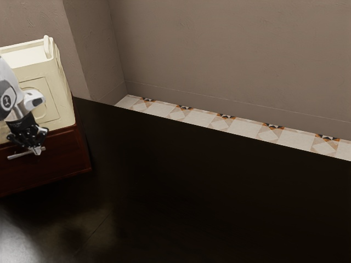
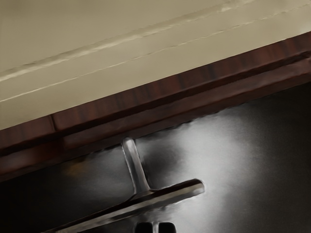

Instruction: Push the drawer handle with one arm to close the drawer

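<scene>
The handle [image 1: 18, 155] is on the front of the drawer [image 1: 63, 160]. Just beside the handle, near its one end, is the gripper [image 1: 37, 150], its fingers closed together; whether it touches the handle, I cannot tell. Above the handle, a cream box [image 1: 64, 107] stands on the wooden counter [image 2: 146, 95].

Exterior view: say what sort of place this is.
Probably a room in a home, simulated: a plain wall, patterned floor tiles along its foot, and a reddish wooden drawer below a cream container.
</scene>
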